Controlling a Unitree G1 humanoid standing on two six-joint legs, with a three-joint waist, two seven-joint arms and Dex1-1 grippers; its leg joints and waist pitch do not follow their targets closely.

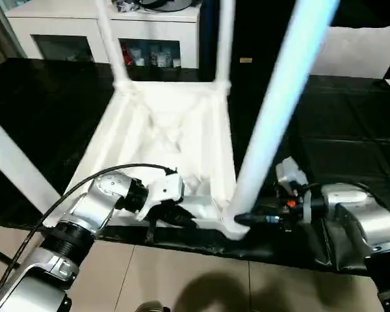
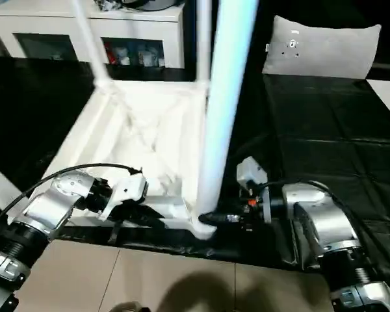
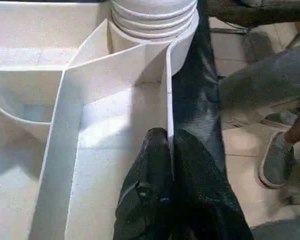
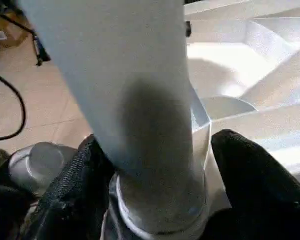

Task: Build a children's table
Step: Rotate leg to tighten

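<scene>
Left hand [image 1: 182,218] is pinching tabletop [image 1: 162,130] rim; right hand [image 2: 214,220] is straddling leg [image 1: 273,123], grip unclear; leg risking cross-threading.

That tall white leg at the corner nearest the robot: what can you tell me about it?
The long white tubular plastic leg stands nearly upright, leaning slightly, its ribbed lower end seated in the round corner socket of the upside-down white plastic tabletop. It looks smooth, and its top runs out of view. The right gripper has one black finger on each side of its base, close against it; whether it squeezes is unclear. The left gripper pinches the tabletop's thin rim nearby.
</scene>
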